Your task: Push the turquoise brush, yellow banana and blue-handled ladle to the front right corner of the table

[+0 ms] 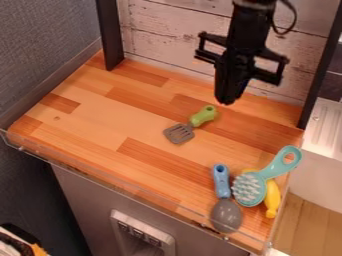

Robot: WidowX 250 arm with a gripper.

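Black gripper (229,102) near slotted, green-handled spatula (180,133) on smooth wood-block counter (100,125)

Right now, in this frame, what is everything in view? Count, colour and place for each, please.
Spatula: one, green handle, grey slotted head, mid-worktop
Spoon: one, blue handle, grey bowl, front right
Brush: one, teal, right of the spoon
Banana-like thing: one, yellow, partly under the brush
Worktop: one, wood-toned, centre
Clear edging: one strip, front edge
Backboard: one, whitish planks, behind
Posts: two, black, back corners
Wall: one, grey, left
White unit: one, right
Arm: one, black, top
Gripper: one, black, above the worktop's back
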